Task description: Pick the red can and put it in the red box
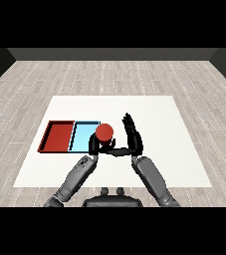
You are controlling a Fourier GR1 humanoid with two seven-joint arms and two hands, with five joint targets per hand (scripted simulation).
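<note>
Head view shows the red can held up by the left hand, its fingers curled round the can's lower part, over the near right corner of the light blue tray. The right hand stands beside the can, fingers straight and together. Judged from here, the red tray lies 1 tray further left, so releasing now could land the can in the blue one.

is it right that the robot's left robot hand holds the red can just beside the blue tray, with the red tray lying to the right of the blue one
Not quite. The head view shows the red tray lying to the left of the blue tray, not the right. The rest stands: the left robot hand holds the red can just beside the blue tray.
</note>
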